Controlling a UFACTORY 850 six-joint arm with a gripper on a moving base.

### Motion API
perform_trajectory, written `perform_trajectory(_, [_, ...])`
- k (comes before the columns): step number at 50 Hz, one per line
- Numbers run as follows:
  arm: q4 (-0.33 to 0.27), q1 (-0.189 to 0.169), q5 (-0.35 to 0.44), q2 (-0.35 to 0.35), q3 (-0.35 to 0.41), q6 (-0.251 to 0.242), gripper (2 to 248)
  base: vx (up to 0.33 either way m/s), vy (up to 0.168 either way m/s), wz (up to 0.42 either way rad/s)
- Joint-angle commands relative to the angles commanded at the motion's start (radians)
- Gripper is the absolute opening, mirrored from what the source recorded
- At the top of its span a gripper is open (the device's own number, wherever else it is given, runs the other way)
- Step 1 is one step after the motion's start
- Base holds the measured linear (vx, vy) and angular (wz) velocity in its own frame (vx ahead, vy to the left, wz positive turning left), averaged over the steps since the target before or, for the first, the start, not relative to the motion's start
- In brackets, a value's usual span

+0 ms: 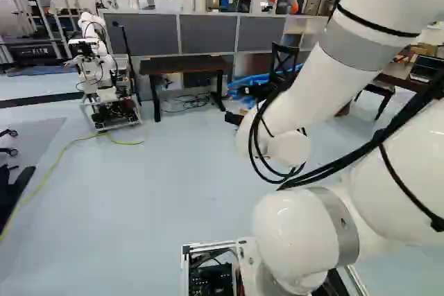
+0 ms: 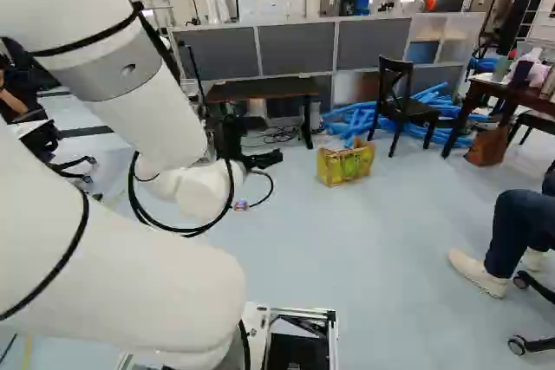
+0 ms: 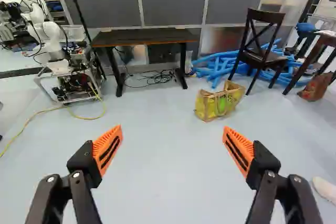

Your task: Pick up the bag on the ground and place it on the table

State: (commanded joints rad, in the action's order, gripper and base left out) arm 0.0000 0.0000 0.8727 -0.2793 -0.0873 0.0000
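Observation:
In the right base view my gripper (image 2: 260, 160) reaches forward beyond the arm, above the floor. The wrist view shows the gripper (image 3: 172, 150) open, its orange-padded fingers wide apart with only floor seen between them. A yellow bag (image 2: 345, 164) rests on the floor, right of the gripper in the right base view. In the wrist view the bag (image 3: 219, 102) lies well ahead of the fingers, untouched. A dark table (image 3: 142, 37) stands farther off against the grey partitions, also seen in the left base view as a table (image 1: 182, 65).
Another robot (image 1: 104, 77) stands left of the table, a yellow cable trailing from it. Behind the bag are a dark chair (image 2: 406, 108) and blue tubes (image 2: 351, 120). A brown bag (image 2: 487, 146) sits under a right-hand table. A seated person's leg (image 2: 512, 236) is at the right.

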Motion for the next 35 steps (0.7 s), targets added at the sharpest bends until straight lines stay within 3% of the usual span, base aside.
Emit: perform_trajectory(35, [0.0,0.0,0.0,0.0,0.0,0.0,247,0.002,-0.001,-0.004])
